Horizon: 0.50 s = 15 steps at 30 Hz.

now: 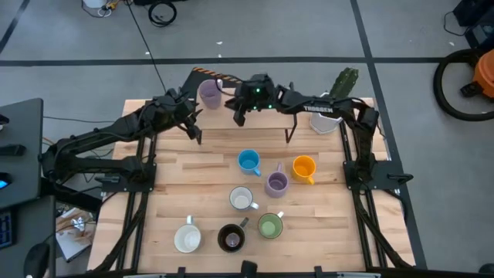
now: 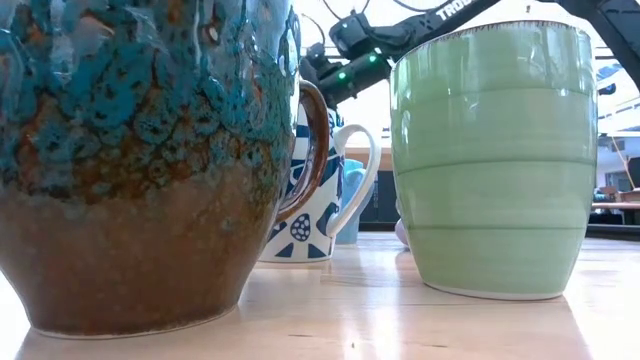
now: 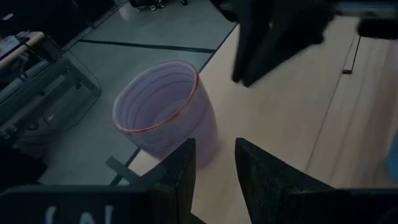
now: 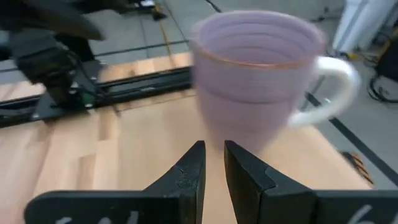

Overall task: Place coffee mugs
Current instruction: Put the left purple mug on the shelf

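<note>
Even overhead light on worktop (image 1: 208, 154), soft shadows. Lilac mug (image 4: 255, 78) motion-blurred in right wrist view; left wrist view dim. Bright backlight behind green mug (image 2: 490, 160).

Table (image 1: 193, 166): pale wood planks, smooth. Dark brown mug (image 2: 140, 165): glossy mottled ceramic glaze. Green mug (image 2: 490, 160): smooth ceramic, satin sheen. Lilac mug (image 4: 258, 78): smooth, ribbed inside.

Wood table (image 1: 324, 232) w/ eight mugs (image 1: 248, 161) & cactus pot (image 1: 327, 120).
</note>
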Motion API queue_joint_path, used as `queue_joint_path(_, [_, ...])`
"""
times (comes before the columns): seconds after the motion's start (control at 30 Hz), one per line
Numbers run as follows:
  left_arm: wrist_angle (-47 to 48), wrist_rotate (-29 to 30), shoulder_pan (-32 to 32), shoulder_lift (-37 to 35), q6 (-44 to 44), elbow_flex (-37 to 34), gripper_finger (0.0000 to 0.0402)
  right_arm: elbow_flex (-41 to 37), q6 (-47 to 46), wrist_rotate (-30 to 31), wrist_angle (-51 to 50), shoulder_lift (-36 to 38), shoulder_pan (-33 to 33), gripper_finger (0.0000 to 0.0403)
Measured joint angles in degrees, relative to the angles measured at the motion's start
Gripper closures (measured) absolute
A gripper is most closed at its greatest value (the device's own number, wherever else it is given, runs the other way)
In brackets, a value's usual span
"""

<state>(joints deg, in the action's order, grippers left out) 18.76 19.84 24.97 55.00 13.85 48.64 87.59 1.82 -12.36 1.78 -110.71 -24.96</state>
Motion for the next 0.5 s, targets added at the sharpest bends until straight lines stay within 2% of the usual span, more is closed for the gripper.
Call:
queue_joint_path(0.1, [-0.2, 0.0, 0.0, 0.0, -0.4, 0.0, 0.0283, -0.7, 1.2, -0.5, 2.1, -1.4, 2.1, 0.0337])
queue_joint_path(0.2, [-0.5, 0.3, -0.1, 0.1, -0.5, 0.0, 0.0283, -0.7, 2.2, 3.4, 4.4, -3.1, 3.4, 0.0337])
queue_joint_path(0.5, [-1.1, 4.5, -0.1, -1.6, -0.7, 0.0, 0.0283, 2.4, 0.0, 4.2, 6.1, -7.2, 1.7, 0.0339])
